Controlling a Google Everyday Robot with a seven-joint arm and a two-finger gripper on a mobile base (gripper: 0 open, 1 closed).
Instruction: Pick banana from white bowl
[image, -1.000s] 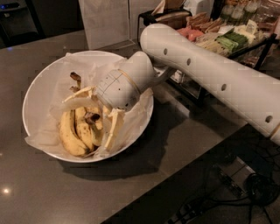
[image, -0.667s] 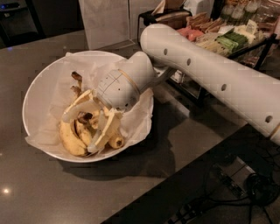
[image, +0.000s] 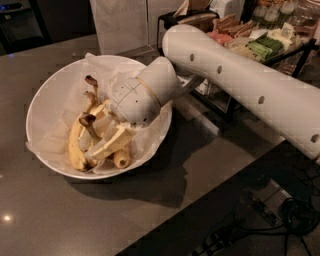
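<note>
Nearest me, the dark grey speckled stone counter (image: 100, 220) fills the lower frame. Off its right edge, black cables (image: 292, 215) lie on the floor below.

On the counter's left half stands the wide, shallow, round white bowl (image: 47, 97), lined with crinkled white paper (image: 105, 65) that laps over the rim.

The task item, a yellow banana with a dark brown stem (image: 90, 125), is inside the bowl near its middle, stem end tilted upward. Other yellow bananas (image: 74, 150) lie beside it against the left wall, and two more brown stems poke up behind.

The end effector (image: 100, 137) is down inside the bowl. Its pale cream fingers (image: 112, 144) sit on either side of that banana and look closed against it, holding it. I cannot tell whether the fruit is off the paper.

The rounded white wrist housing (image: 137, 97) hangs over the bowl's right half. From there the thick white robot arm (image: 240, 75) runs up and away to the right edge.

Farthest back are a black wire rack of packaged snacks (image: 260, 45) on the right and a white paper bag (image: 120, 22) behind the bowl
</note>
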